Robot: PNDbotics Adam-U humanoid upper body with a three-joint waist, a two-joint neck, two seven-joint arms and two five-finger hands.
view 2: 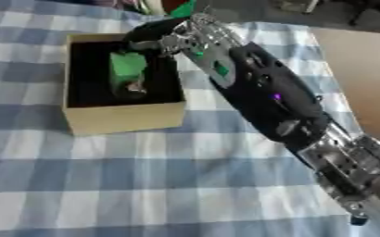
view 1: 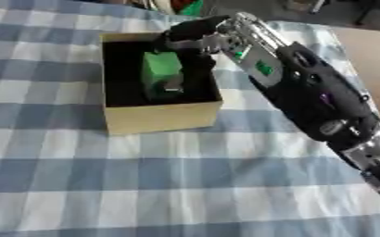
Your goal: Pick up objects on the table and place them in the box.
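Note:
A cardboard box [view 1: 157,115] with a dark inside stands on the checked cloth at the upper left. A green object [view 1: 161,71] is inside the box. My right hand [view 1: 192,37] hangs over the box's far right corner, just above the top of the green object. Its black and silver forearm [view 1: 307,92] runs down to the lower right. Whether the hand touches the green object is hidden by blur. My left hand shows in neither view.
The blue and white checked tablecloth [view 1: 144,185] covers the table. A bare brown surface [view 2: 359,69] lies at the right edge. Dark clutter with a green and a red thing [view 1: 185,7] sits beyond the far edge.

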